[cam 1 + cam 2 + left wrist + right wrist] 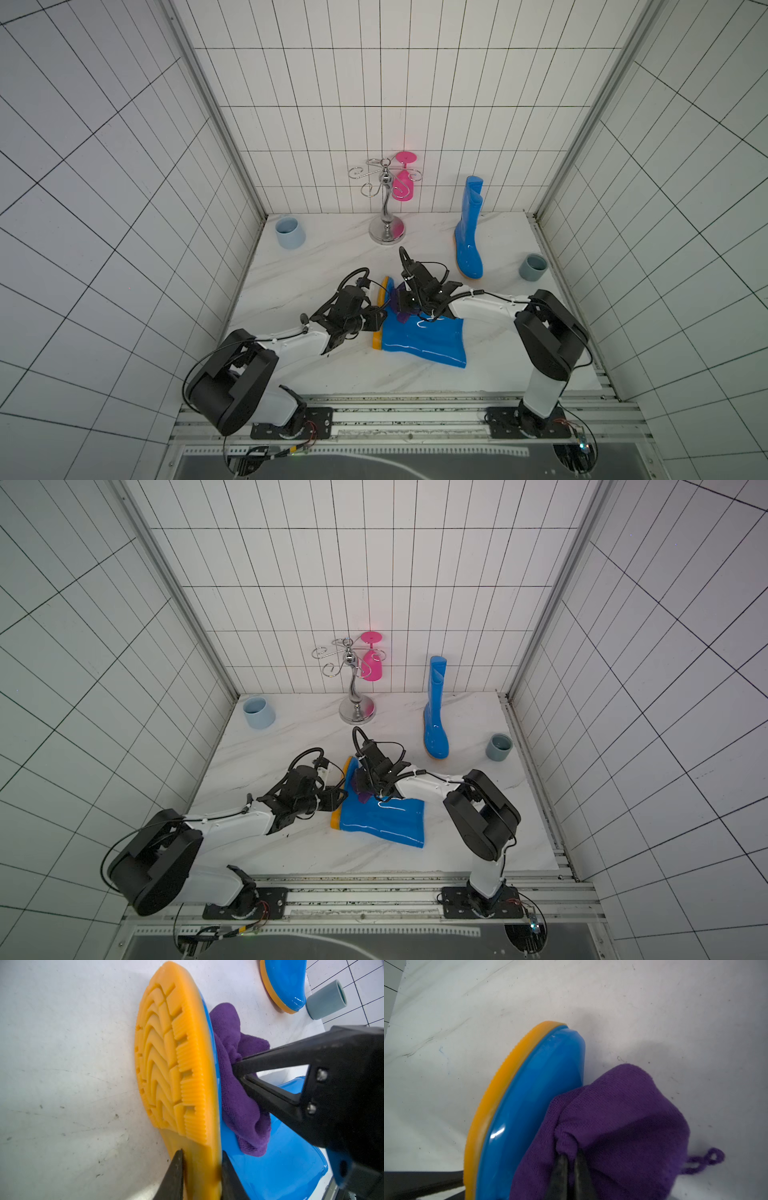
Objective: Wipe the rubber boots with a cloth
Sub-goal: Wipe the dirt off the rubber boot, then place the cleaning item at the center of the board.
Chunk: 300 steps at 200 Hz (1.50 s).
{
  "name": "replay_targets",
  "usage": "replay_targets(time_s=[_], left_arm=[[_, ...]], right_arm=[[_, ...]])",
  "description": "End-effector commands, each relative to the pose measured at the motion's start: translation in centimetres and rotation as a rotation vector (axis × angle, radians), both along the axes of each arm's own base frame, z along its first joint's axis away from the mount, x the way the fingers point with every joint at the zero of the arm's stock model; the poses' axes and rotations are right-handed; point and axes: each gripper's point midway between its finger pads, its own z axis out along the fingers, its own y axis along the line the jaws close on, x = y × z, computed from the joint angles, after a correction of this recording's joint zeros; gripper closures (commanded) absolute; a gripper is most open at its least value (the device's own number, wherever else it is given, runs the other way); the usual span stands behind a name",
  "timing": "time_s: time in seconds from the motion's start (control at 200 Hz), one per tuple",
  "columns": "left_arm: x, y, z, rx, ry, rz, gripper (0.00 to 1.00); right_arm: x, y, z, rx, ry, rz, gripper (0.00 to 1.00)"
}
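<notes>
Left wrist view: the left claw [202,1152] is closed on the lying boot [270,1167]. One finger sits on the orange sole [172,1064], on its smooth stretch past the tread, and the other sits on the glossy blue upper. This boot rests on its side on the white marbled table [316,266], with the sole facing the left arm and the shaft pointing toward the right arm's side.

Right wrist view: the right claw [570,1155] has its fingers pinched together on a bunched fold of the purple cloth [623,1118]. The cloth lies against the blue upper of the lying boot at the forefoot, just behind the toe. Part of it spills past the boot over the table, and whether that part touches the surface cannot be told. A thread loop [708,1159] hangs off its edge.

In both top views the cloth is largely hidden under the right claw, with only a purple sliver showing.

The standing boot [469,232] is upright near the back wall, toe toward the arms, well apart from the lying one. A chrome stand [386,203] at back centre carries a pink glass [403,183] hung upside down. A pale blue cup [289,232] sits in the back left corner. A grey cup [532,267] sits near the right edge, beside the standing boot.
</notes>
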Motion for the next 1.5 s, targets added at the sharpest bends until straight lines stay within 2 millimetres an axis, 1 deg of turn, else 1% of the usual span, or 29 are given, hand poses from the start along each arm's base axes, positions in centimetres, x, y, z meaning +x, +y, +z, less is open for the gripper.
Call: replay_targets(time_s=[0.0, 0.155, 0.33, 0.485, 0.625, 0.835, 1.054, 1.174, 1.289, 1.374, 1.494], left_arm=[[-4.0, 2.8, -5.8, 0.143, 0.201, -0.003, 0.75], [-3.9, 3.0, -5.7, 0.139, 0.203, 0.006, 0.75], [-3.9, 3.1, -5.5, 0.127, 0.197, 0.009, 0.75], [-3.9, 3.2, -5.3, 0.117, 0.193, 0.011, 0.75], [-3.9, 3.2, -5.2, 0.109, 0.190, 0.012, 0.75], [-3.9, 3.2, -5.1, 0.103, 0.188, 0.009, 0.75], [-3.8, 3.1, -5.1, 0.096, 0.190, 0.008, 0.75], [-3.7, 3.2, -4.9, 0.090, 0.188, 0.012, 0.75], [-3.7, 3.3, -4.9, 0.084, 0.187, 0.012, 0.75], [-3.7, 3.3, -4.8, 0.079, 0.188, 0.013, 0.75], [-3.8, 3.4, -4.8, 0.075, 0.189, 0.014, 0.75]], right_arm=[[-3.3, -4.1, -2.5, -0.162, 0.117, 0.021, 1.00], [-4.3, -7.8, -3.1, -0.261, 0.170, 0.004, 1.00], [-4.8, -11.4, -3.6, -0.312, 0.208, -0.045, 1.00], [-5.4, -15.2, -4.5, -0.352, 0.248, -0.113, 1.00], [-5.6, -18.7, -4.1, -0.378, 0.256, -0.190, 1.00], [-5.8, -23.4, -2.6, -0.404, 0.250, -0.318, 1.00], [-6.1, -26.7, -0.7, -0.420, 0.234, -0.431, 1.00], [-6.0, -28.8, 0.8, -0.429, 0.209, -0.526, 1.00], [-6.0, -31.0, 1.6, -0.432, 0.204, -0.603, 1.00], [-6.0, -32.2, 1.4, -0.436, 0.213, -0.637, 1.00], [-5.7, -32.7, 0.1, -0.425, 0.253, -0.650, 1.00]])
